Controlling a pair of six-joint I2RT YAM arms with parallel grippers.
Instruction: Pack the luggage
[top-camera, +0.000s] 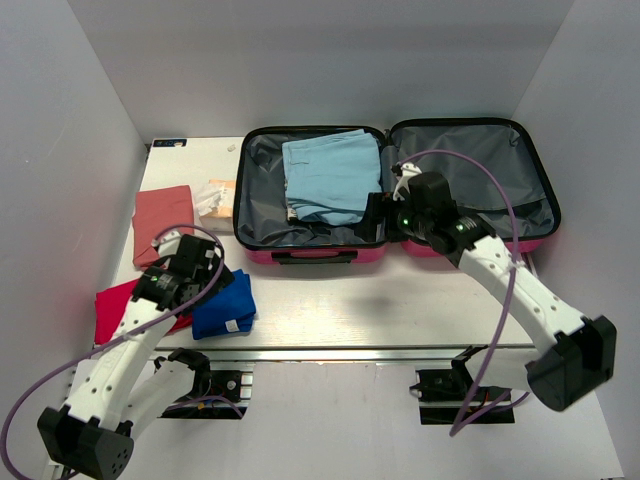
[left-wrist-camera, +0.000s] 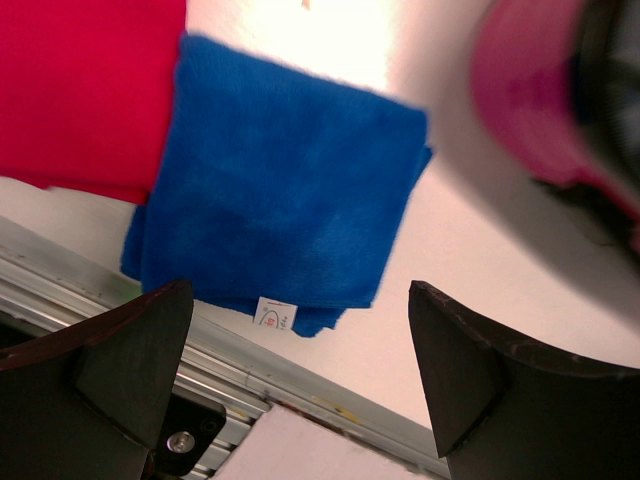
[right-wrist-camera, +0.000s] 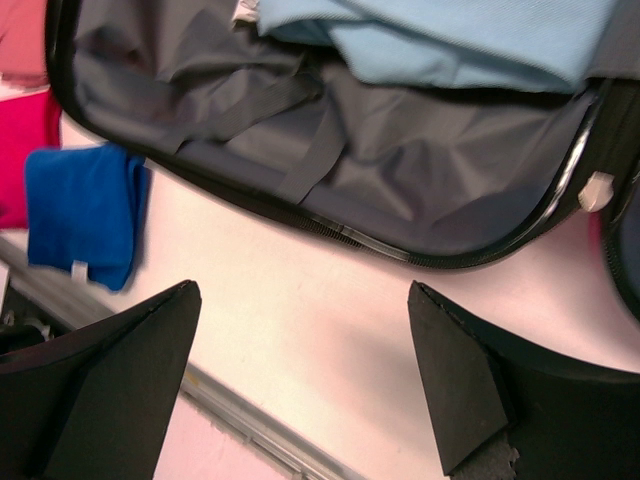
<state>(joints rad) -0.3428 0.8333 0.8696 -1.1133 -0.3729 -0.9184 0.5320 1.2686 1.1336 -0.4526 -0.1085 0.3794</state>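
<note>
While blur smears the luggage (left-wrist-camera: 545, 100) in the left wrist view, left gripper (left-wrist-camera: 300, 325) spread empty over a blue cloth (left-wrist-camera: 280, 200), open luggage well to its right, right gripper (right-wrist-camera: 305, 310) spread empty beside the luggage's near rim

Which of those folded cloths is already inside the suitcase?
The pale blue folded garment, lying in the left half of the open pink hard-shell luggage. The royal blue cloth, red cloth and dusty pink cloth all lie outside on the white table.
</note>
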